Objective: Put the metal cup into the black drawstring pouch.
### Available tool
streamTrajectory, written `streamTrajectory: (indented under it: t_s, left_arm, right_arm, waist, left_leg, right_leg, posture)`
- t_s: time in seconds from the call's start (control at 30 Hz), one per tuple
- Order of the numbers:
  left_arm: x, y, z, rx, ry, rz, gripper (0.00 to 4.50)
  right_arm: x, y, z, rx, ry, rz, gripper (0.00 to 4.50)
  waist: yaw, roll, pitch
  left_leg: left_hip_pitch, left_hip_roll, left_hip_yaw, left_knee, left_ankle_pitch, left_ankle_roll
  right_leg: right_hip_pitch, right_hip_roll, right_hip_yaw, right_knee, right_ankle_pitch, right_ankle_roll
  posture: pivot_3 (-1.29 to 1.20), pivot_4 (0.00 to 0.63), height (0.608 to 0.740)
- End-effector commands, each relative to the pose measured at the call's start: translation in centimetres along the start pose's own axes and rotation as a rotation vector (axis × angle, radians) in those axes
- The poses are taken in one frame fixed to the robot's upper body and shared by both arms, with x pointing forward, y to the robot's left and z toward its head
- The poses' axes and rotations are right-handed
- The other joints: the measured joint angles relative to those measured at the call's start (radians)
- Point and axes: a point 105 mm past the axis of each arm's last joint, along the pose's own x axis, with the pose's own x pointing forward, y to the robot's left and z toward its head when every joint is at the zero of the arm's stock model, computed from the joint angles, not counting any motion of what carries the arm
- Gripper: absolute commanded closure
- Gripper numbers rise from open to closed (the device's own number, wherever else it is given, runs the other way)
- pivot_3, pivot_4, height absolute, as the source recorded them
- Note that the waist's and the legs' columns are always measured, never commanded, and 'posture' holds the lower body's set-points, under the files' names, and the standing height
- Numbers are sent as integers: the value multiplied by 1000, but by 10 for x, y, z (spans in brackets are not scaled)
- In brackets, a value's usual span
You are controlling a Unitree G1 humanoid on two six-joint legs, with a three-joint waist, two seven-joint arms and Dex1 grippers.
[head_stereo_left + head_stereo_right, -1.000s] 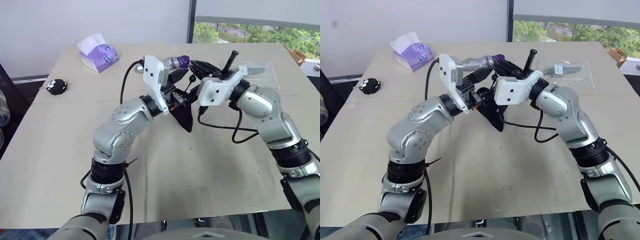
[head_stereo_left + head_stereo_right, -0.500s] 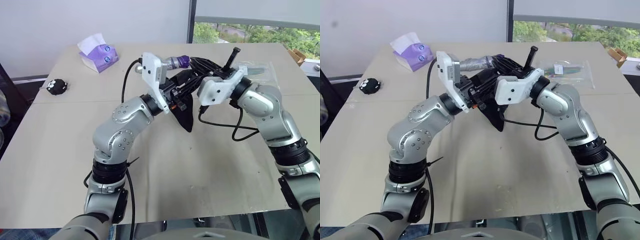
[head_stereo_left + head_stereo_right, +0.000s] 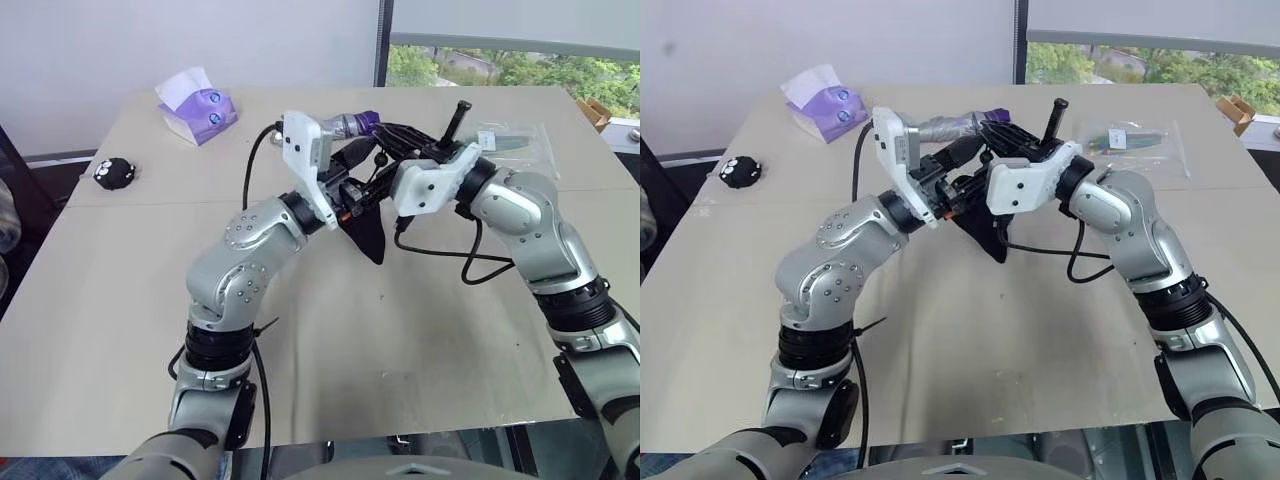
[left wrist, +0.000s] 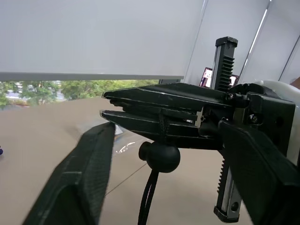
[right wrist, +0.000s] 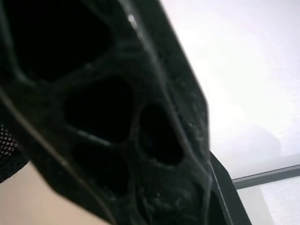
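On the table [image 3: 120,330], the tissue pack [image 3: 196,108] sits at the far left, and the fuzzy ball [image 3: 114,172] lies nearer and further left, close to the left edge. The umbrella [image 3: 955,125] lies toward the far middle, behind the two arms. A clear plastic packet [image 3: 1130,137] rests at the far right. Above the table's middle, the left gripper [image 3: 362,172] and the right gripper [image 4: 140,112] meet, left one on the left, right one on the right, just beside each other. The black drawstring pouch [image 3: 368,232] hangs below them, between the arms, its lower tip over the tabletop, well apart from the ball and tissue pack.
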Motion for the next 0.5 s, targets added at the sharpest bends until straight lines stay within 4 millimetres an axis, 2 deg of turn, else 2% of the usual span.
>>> streamTrajectory:
  t_s: [0.03, 0.5]
  left_arm:
    - [-4, -11, 16, 29, -61, -40, 865]
    - [-12, -8, 16, 16, -56, -35, 865]
  right_arm:
    - [0, -8, 4, -15, -14, -26, 4500]
    - [-2, -10, -6, -11, 27, -53, 4500]
  waist:
    - [0, 0, 0]
    - [0, 0, 0]
  left_leg:
    - [0, 0, 0, 0, 0, 0]
    - [0, 0, 0, 0, 0, 0]
  right_leg:
    - [0, 0, 0, 0, 0, 0]
    - [0, 0, 0, 1, 0, 0]
  posture:
    - [0, 150, 740]
    - [0, 150, 740]
